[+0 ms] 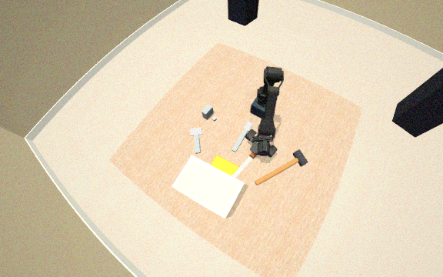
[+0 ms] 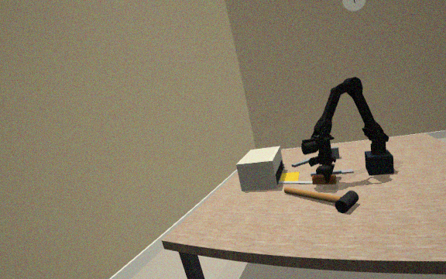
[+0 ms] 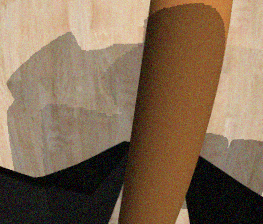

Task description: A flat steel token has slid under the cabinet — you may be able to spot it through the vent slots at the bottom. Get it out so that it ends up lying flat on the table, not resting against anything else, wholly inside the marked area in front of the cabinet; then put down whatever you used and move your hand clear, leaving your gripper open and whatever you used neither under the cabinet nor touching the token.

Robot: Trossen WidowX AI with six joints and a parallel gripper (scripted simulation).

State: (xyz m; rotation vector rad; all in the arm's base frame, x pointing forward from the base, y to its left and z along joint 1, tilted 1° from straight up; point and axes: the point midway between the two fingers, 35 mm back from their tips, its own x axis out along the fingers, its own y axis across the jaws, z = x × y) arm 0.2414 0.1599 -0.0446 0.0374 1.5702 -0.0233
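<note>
The white cabinet [image 1: 208, 186] [image 2: 258, 174] stands with its dark opening facing the arm. The yellow marked area [image 1: 224, 165] [image 2: 290, 177] lies in front of it. A flat tool with a brown handle [image 1: 252, 155] [image 2: 317, 179] [image 3: 182, 80] and a long pale blade [image 1: 244, 166] [image 2: 300, 182] lies low over the table. Its blade runs past the area's side to the cabinet front, where its far end is hidden. My gripper [image 1: 261, 151] [image 2: 327, 177] [image 3: 157, 154] is shut on the brown handle, pointing down. The token is not visible in any view.
A mallet [image 1: 277, 171] [image 2: 312, 194] lies beside the held tool. A grey bar tool [image 1: 241, 139] lies on the other side, near the gripper. A T-shaped grey tool [image 1: 197, 142], a grey block [image 1: 207, 112] and a small pale piece [image 1: 214, 118] lie farther off.
</note>
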